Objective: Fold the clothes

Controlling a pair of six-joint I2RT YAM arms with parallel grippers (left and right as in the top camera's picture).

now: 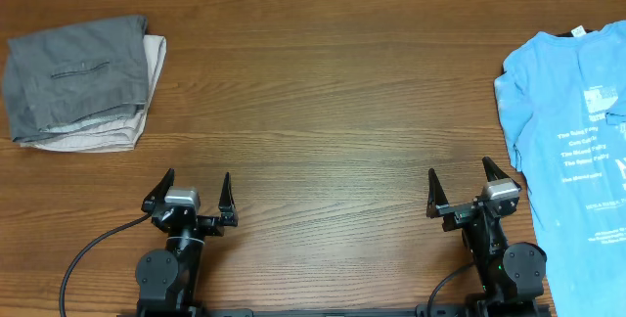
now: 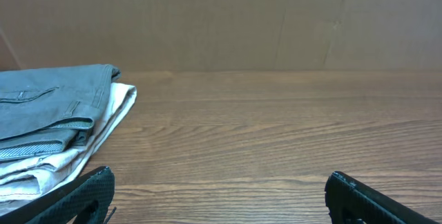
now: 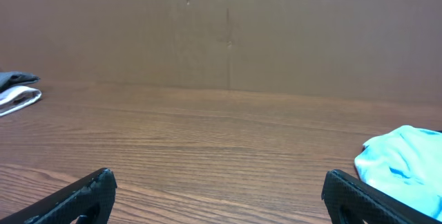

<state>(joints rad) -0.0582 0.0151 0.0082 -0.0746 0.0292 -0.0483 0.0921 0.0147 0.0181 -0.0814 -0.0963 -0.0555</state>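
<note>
Overhead view: brown wooden counter. Light blue T-shirt lies spread, unfolded, at right edge, white printed text facing up, collar toward far side, partly out of frame. Left claw at near edge, jaws wide apart, holding nothing. Right claw also wide open and empty, near shirt, not touching it. Far left corner: folded grey garment stacked on folded beige garment, well apart from both claws.

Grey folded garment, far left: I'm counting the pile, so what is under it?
A folded cream garment lies under the grey garment, peeking out along its right and near edges. The rest is covered, as is anything lower.
</note>
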